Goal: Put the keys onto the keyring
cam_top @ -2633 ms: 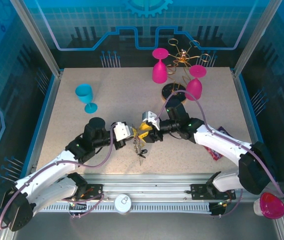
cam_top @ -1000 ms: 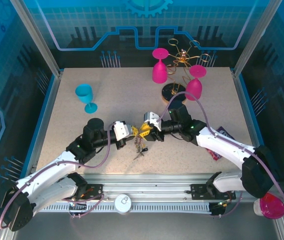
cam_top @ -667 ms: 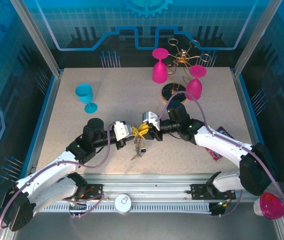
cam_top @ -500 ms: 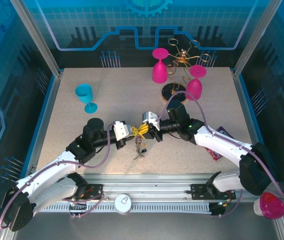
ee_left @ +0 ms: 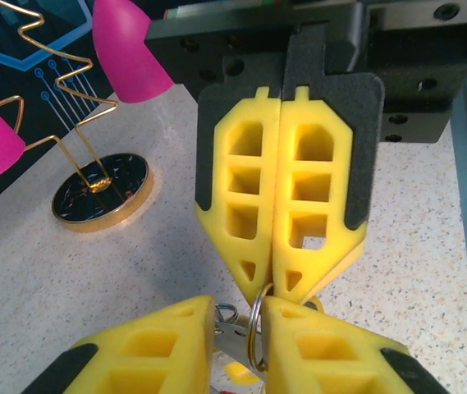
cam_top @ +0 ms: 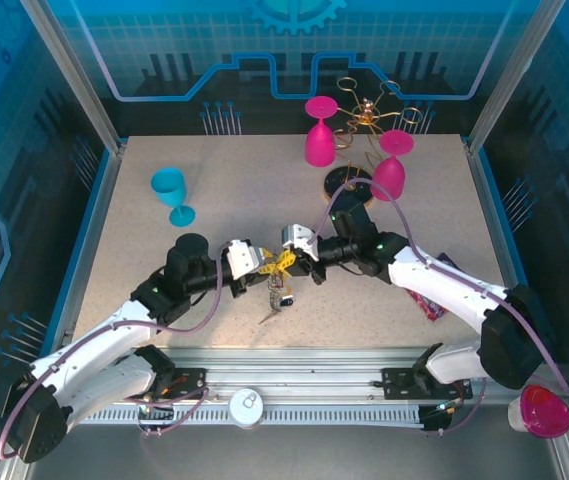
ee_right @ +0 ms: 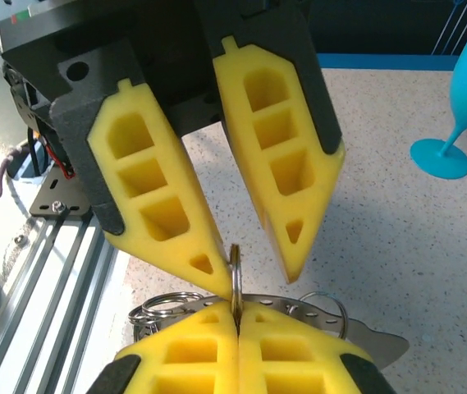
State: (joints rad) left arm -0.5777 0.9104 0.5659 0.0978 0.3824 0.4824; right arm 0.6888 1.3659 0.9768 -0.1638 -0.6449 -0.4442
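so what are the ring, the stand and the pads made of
Ring: thin metal, going by its silver glint.
Stand: polished gold-coloured wire on a dark round base with a gold rim; base material unclear.
Pads: matte yellow, probably foam or soft plastic, moulded with cut-outs.

The speckled beige worktop (cam_top: pixel 214 160) carries a blue goblet (cam_top: pixel 171 192) upright at the left. At the back, a pink goblet (cam_top: pixel 319 140) and a second pink goblet (cam_top: pixel 390 175) hang upside down from a gold wire stand (cam_top: pixel 349 183) between them. A dark packet (cam_top: pixel 434 298) lies at the right edge. The keys (cam_top: pixel 276 300) dangle mid-front; I can't tell whether they touch it.
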